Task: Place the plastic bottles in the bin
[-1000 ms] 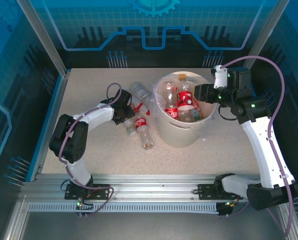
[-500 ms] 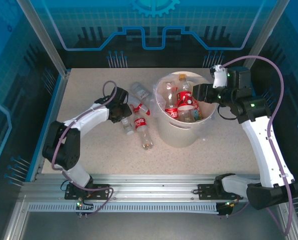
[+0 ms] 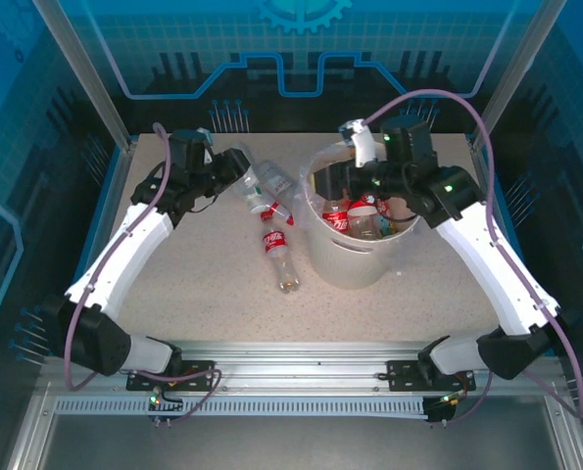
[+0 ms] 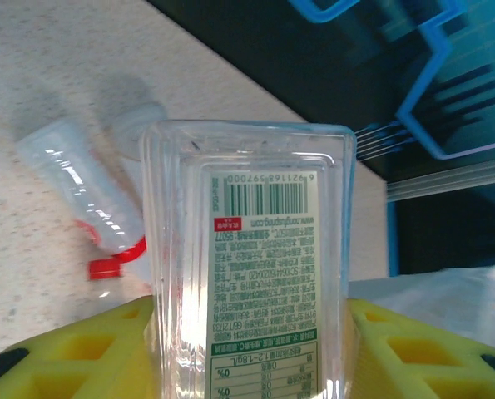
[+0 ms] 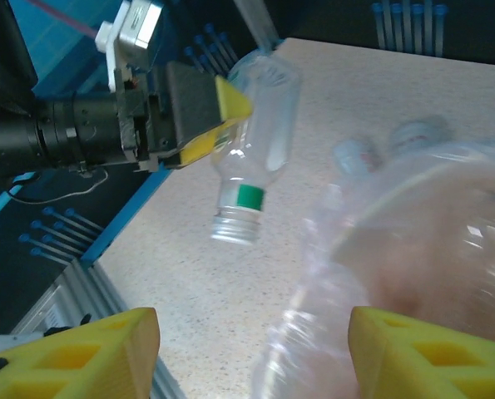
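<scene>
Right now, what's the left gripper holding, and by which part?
A clear bottle, pinched across its labelled body by the left gripper; neck points down.

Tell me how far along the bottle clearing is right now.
Done: several red-labelled clear plastic bottles lie inside the large round cream plastic bin. In hand: the left gripper has its jaws shut on a clear green-labelled plastic bottle, held above the speckled table, not yet over the bin. Left: about three bottles lie on that table, including a red-labelled one.

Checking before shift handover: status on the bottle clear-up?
Left gripper shut on green-label bottle, lifted. Right gripper open over bin. More bottles lying on table; path looks clear.
</scene>
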